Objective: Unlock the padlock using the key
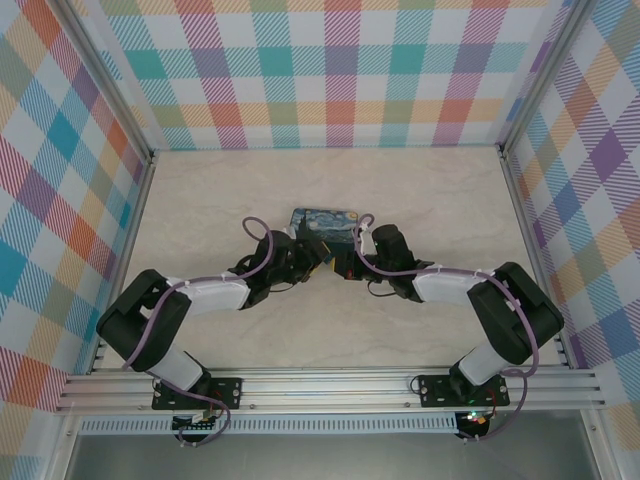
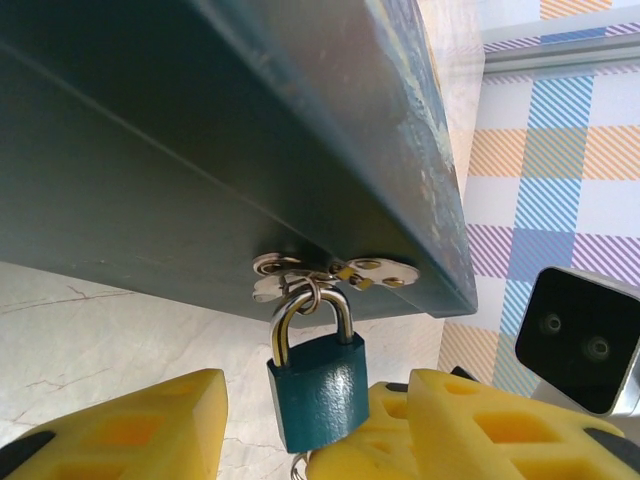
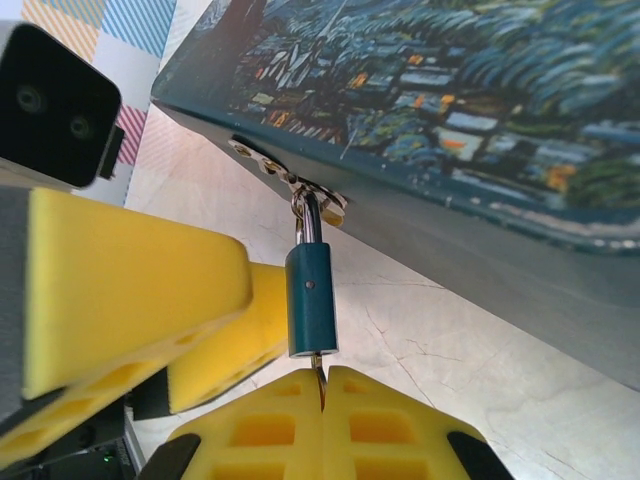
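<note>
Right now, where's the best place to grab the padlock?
Probably the blue body of the padlock, squeezed across its narrow edges, coming at its flat face: the shackle hangs in the hasp of the tin above, and the key fills the bottom.

Light: I'm seeing even brightness washing over the bench (image 1: 420, 190).
Shadow: the tin's top is free of shade.
</note>
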Robot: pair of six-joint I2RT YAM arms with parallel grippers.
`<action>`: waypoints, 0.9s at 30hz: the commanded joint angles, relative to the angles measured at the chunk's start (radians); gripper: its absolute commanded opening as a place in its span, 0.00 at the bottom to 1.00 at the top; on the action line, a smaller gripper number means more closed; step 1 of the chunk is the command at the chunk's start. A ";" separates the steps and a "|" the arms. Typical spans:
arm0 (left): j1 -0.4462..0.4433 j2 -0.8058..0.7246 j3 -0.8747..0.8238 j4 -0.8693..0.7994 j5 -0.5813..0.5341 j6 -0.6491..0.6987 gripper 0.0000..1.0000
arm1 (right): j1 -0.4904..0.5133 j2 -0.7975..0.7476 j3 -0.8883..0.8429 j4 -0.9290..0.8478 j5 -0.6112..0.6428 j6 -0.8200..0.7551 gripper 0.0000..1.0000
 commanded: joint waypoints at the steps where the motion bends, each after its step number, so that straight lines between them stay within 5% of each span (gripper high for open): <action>1: -0.020 0.026 -0.001 0.073 -0.010 -0.035 0.49 | 0.010 0.003 0.033 0.019 -0.029 0.056 0.00; 14: -0.043 0.074 0.004 0.138 -0.060 -0.087 0.28 | 0.016 0.010 0.024 0.018 -0.020 0.135 0.00; 27: -0.045 0.056 -0.016 0.113 -0.121 -0.098 0.32 | 0.016 0.009 0.016 0.010 -0.004 0.161 0.00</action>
